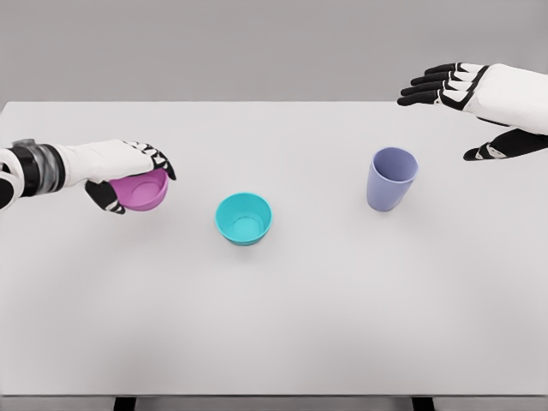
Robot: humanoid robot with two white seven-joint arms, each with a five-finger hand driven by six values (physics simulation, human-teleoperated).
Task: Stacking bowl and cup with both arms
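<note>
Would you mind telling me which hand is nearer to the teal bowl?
Left. The left hand grips the pink bowl just left of the teal bowl; the open right hand hovers far up-right, beyond the purple cup.

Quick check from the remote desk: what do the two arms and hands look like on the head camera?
Both arms have smooth white shells. The left hand and right hand have white backs with black fingers and black knuckle joints. The left forearm shows a black and grey banded wrist section near the picture edge. No cables show.

Gripped magenta bowl [141, 190], teal bowl [244, 218], lavender cup [392, 178]
</note>
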